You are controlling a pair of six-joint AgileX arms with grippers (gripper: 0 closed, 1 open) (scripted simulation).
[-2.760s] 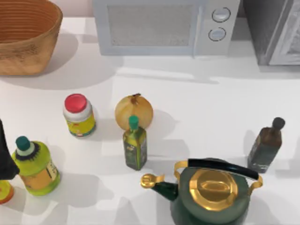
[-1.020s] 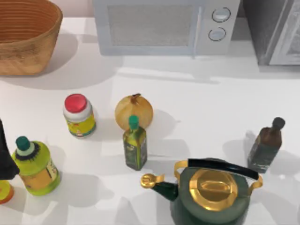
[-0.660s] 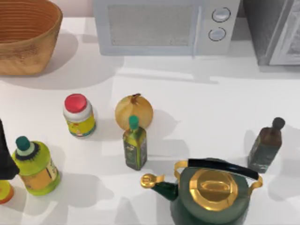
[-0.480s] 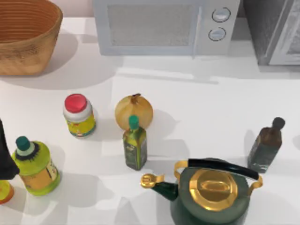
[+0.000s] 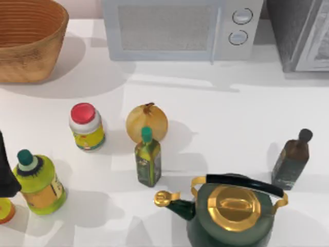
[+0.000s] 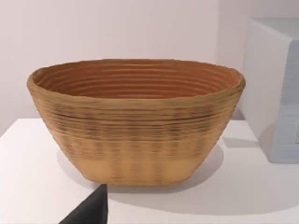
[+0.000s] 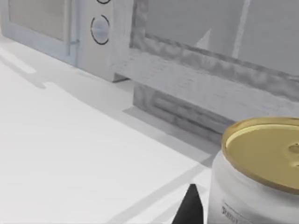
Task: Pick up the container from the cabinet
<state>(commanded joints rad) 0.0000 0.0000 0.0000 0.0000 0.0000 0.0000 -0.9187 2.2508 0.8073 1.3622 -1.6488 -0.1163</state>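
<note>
The cabinet (image 5: 294,31), light grey and speckled with a pale framed door (image 5: 317,46), stands at the table's back right corner. In the right wrist view the cabinet (image 7: 205,79) rises beyond a white can with a gold lid (image 7: 261,158), the container, which is very close to the camera. A dark part of my right gripper (image 7: 190,209) shows just beside the can. Contact between them cannot be made out. My left arm (image 5: 4,172) is parked at the left edge of the table, and my left gripper (image 6: 91,212) faces the basket.
A wicker basket (image 5: 25,46) sits back left and a white microwave (image 5: 180,28) back centre. A red-capped jar (image 5: 86,126), an onion (image 5: 147,121), a small green bottle (image 5: 148,158), a yellow-green bottle (image 5: 38,182), a green-gold kettle (image 5: 234,208) and a dark bottle (image 5: 292,160) stand nearer.
A shadow around the dark bottle near the right edge has shifted and faded. Nothing on the table has moved, and the left arm has stayed still.
</note>
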